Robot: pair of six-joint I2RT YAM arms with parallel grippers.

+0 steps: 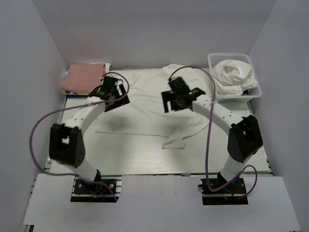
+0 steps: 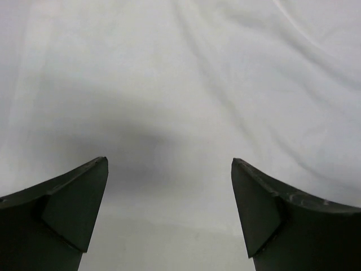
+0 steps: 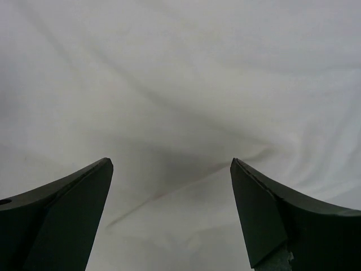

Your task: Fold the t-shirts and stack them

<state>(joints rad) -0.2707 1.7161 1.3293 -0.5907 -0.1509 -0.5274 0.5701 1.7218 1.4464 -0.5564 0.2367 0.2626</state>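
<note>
Both arms arched inward over the tabletop [image 1: 120,157], the left tool [image 1: 116,95] and right tool [image 1: 175,99] each spread wide and empty — hovering just above the white t-shirt [image 1: 145,113] lying flat, lightly wrinkled, mid-tabletop.

A white lattice basket [image 1: 239,95] sits far right on the table [image 1: 145,157], and seemingly folded pink cloth [image 1: 84,77] lies far left.
</note>
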